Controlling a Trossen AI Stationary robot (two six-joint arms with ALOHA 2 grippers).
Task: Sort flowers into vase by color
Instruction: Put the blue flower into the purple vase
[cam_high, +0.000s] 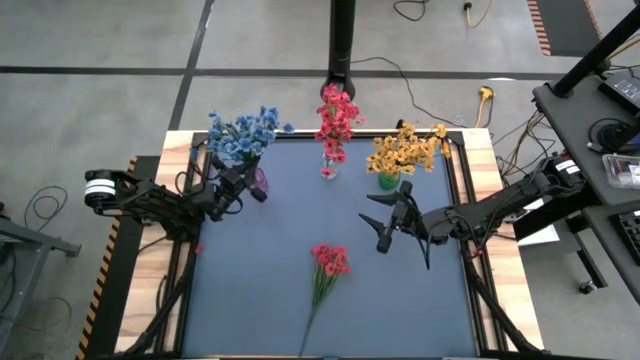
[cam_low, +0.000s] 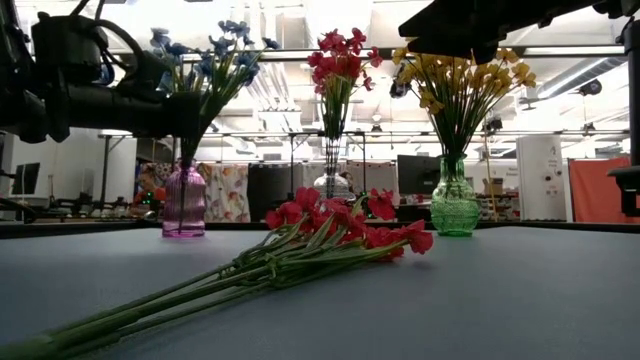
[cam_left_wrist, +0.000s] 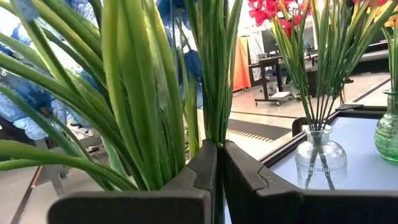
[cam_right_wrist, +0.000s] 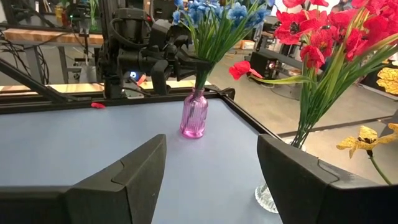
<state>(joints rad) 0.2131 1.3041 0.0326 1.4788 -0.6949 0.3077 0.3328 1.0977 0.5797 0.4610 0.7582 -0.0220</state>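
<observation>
A bunch of blue flowers stands in a small purple vase at the far left of the blue mat. My left gripper is shut on its stems just above the vase neck. Red flowers stand in a clear vase, and yellow-orange flowers in a green vase. A loose red bunch lies flat on the mat near the middle, stems toward the near edge. My right gripper hovers open right of centre, with nothing between its fingers. My left gripper pinches a few thin green stems of the blue flowers between its two shut fingers. It comes in about level from the table's left side, across the stems. The stems stand upright, their lower ends in the purple vase.
The three vases stand in a row along the mat's far edge. Wooden strips and black rails border the mat. A small red scrap lies on the mat near the left arm. Bare mat lies around the loose red bunch.
</observation>
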